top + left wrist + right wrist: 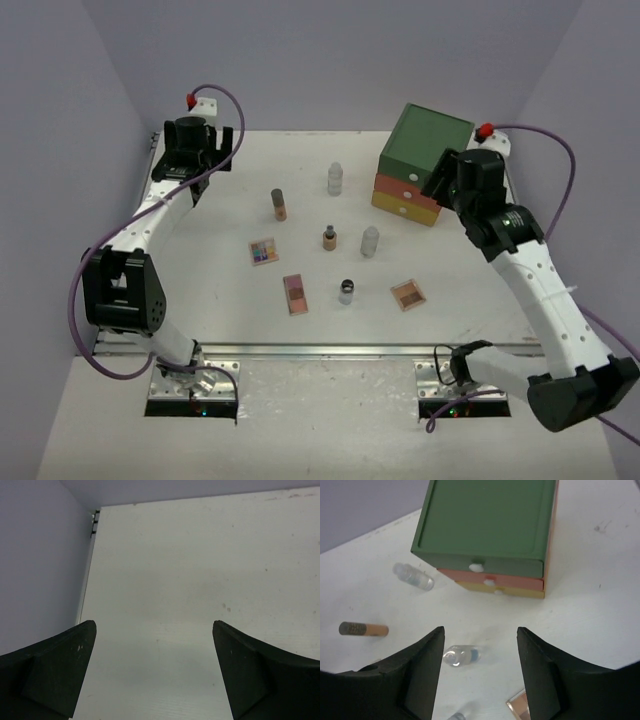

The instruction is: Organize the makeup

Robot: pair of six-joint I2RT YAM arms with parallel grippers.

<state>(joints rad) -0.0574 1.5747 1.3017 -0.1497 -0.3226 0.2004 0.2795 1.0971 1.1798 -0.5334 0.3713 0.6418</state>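
Note:
The makeup is spread over the middle of the white table (200,300): a tall tan tube (279,205), a short tan tube (328,238), two clear bottles (335,178) (370,241), a dark-capped little bottle (346,291), a multicolour palette (264,251) and two pink-brown palettes (296,294) (408,294). My right gripper (480,630) hangs open above the table in front of the drawer box (485,520), nothing between its fingers. Below it stands a clear bottle (462,655). My left gripper (154,625) stands wide open over bare table at the back left.
The drawer box (425,160), green over orange over yellow, stands at the back right with all three drawers shut. Purple walls close in the left, back and right sides. In the right wrist view a tan tube (364,629) and another bottle (414,576) stand to the left.

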